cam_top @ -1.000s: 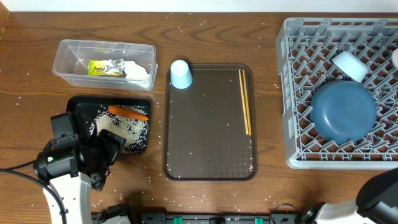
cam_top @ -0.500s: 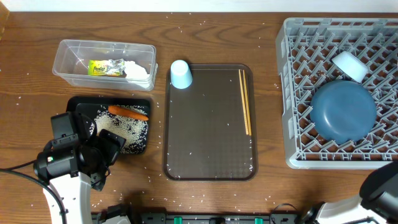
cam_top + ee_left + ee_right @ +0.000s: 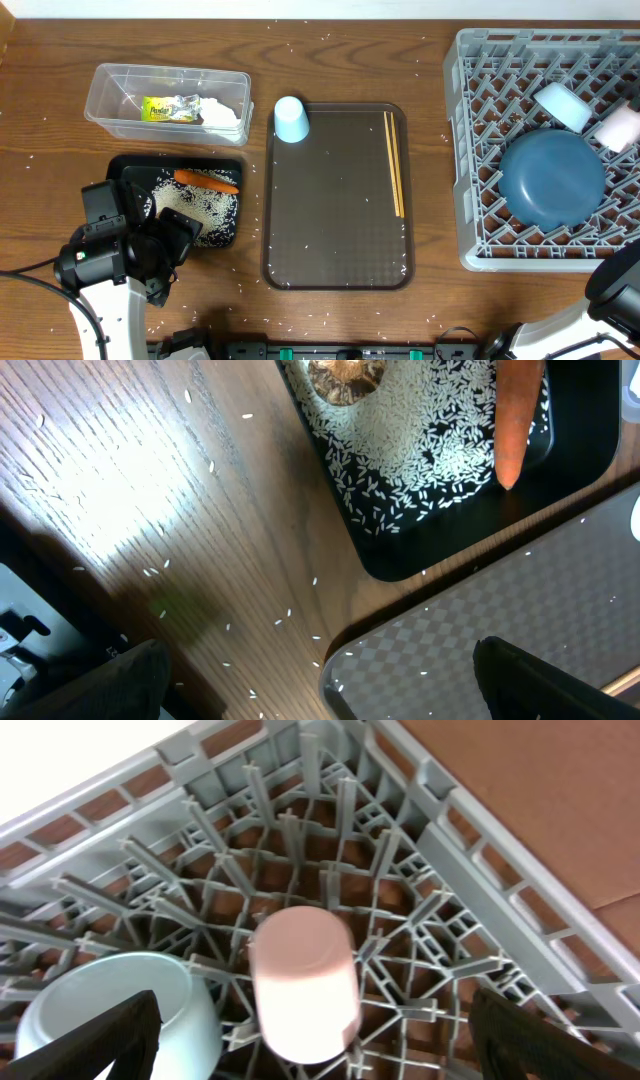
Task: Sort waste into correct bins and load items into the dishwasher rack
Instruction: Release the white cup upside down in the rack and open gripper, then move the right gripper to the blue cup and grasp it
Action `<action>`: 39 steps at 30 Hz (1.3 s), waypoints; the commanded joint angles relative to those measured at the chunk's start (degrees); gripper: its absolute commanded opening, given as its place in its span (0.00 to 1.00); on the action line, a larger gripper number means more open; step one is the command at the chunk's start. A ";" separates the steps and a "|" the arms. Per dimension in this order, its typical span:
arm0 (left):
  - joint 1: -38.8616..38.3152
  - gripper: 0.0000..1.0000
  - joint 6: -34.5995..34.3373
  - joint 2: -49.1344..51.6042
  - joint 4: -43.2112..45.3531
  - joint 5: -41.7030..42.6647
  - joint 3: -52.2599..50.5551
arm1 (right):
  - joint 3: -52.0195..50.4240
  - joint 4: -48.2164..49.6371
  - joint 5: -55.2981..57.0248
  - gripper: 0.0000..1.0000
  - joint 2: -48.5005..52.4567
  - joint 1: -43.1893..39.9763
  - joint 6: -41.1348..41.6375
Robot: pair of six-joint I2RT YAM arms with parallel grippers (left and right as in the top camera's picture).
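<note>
Several items sit outside the dishwasher rack [image 3: 462, 160] in the overhead view. The light blue cup [image 3: 290, 119] stands at the far left corner of the brown serving tray [image 3: 335, 220] in the middle of the desk. The chopsticks [image 3: 394, 165] lie side by side along the tray's right side. The rack fills the desk's right edge and holds the blue plate [image 3: 553, 180], the white bowl [image 3: 562, 105] and the whitish cup [image 3: 618, 128]. Toward the far left corner, the clear tub [image 3: 105, 95] holds the wrapper [image 3: 165, 108] and napkin [image 3: 222, 112]. Nearer the desk's front edge, the black tray [image 3: 175, 161] carries rice [image 3: 195, 205] and the carrot [image 3: 206, 181].

The cup is probably light, stiff and smooth, so a pinch across its wall should serve. The chopsticks are thin, rigid and lie flat, so they would likely roll or split apart. A grip across both at mid-length looks safest.

From the left wrist, the left gripper [image 3: 320, 680] hangs over the bare desk between the black tray and the serving tray's near left corner. Its fingers are spread wide and hold nothing. The brown lump [image 3: 345, 375] rests in the rice beside the carrot.

From the right wrist, the right gripper [image 3: 320, 1035] is parted wide and empty above the rack. The whitish cup sits bottom-up among the pegs directly below it, and the bowl lies just beside the cup.
</note>
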 commanded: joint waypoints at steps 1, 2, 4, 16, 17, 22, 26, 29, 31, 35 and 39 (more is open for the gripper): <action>0.31 0.98 0.33 -0.26 -0.35 -0.74 0.20 | 0.44 0.00 -4.28 0.91 -3.93 0.48 0.66; 0.31 0.98 0.33 -0.26 -0.35 -0.74 0.20 | 0.48 0.02 -4.83 0.92 -4.79 0.79 0.87; 0.31 0.98 0.33 -0.26 -0.33 -0.74 0.20 | 0.61 0.02 -4.85 0.91 -6.78 1.68 1.86; 0.31 0.98 0.33 -0.26 -0.35 -0.74 0.20 | 0.63 2.10 -22.99 0.90 -15.91 20.35 6.88; 0.31 0.98 0.33 -0.26 -0.35 -0.74 0.20 | 0.63 2.14 -23.17 0.90 -15.61 23.39 6.86; 0.31 0.98 0.33 -0.26 -0.35 -0.74 0.20 | 0.63 3.65 -23.10 0.95 -11.10 40.48 4.15; 0.31 0.98 0.33 -0.26 -0.35 -0.74 0.20 | 0.63 7.87 -21.77 0.99 -3.58 52.33 2.54; 0.31 0.98 0.33 -0.26 -0.35 -0.74 0.20 | 0.68 11.85 -19.23 0.99 2.95 59.01 2.54; 0.31 0.98 0.33 -0.26 -0.35 -0.74 0.20 | 1.27 14.34 -15.47 0.99 7.54 62.95 2.54; 0.31 0.98 0.33 -0.26 -0.35 -0.74 0.20 | 3.32 16.85 -9.49 0.99 13.51 67.84 2.49; 0.31 0.98 0.33 -0.26 -0.35 -0.74 0.20 | 4.94 17.40 -6.21 0.98 17.73 70.79 2.54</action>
